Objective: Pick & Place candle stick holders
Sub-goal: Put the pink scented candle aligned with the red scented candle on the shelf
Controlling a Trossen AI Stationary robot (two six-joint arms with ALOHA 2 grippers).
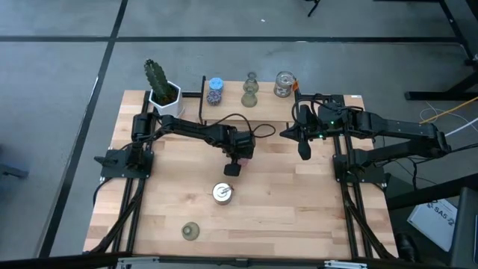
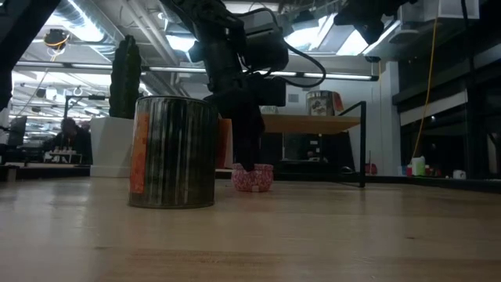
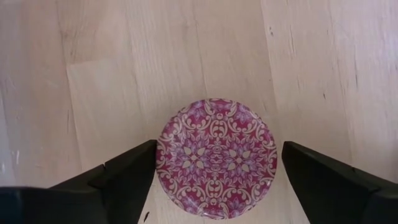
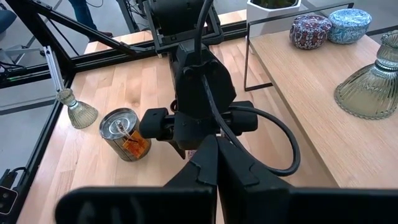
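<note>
A round pink patterned candle holder [image 3: 216, 158] stands on the table near its middle. It also shows in the low view [image 2: 252, 178]. My left gripper [image 1: 233, 169] is open and points down over it, one finger on either side of it. A silvery cup [image 1: 222, 193] stands just nearer, and an olive-green flared holder [image 1: 190, 232] stands near the front edge. On the back shelf are a blue holder [image 1: 216, 82], a dark speckled one [image 4: 311, 31], two olive-green ones [image 1: 250, 91] and a silvery-glass cup [image 1: 284, 84]. My right gripper [image 1: 305, 151] is shut and empty, held above the table's right part. My left gripper comes from above with its fingers pointing down. One finger [image 3: 134, 171] stands right against the pink holder's rim [image 3: 163, 155]; I cannot tell whether it touches. The other finger [image 3: 311, 168] stands a little apart from it. The holder rests flat on the table.
A white pot with a green cactus [image 1: 160, 86] stands at the back left, beside a thin black frame [image 1: 203, 97] at the shelf's edge. The silvery cup [image 2: 172, 153] stands close to my left gripper on its near side. Bare wood lies to the right and front.
</note>
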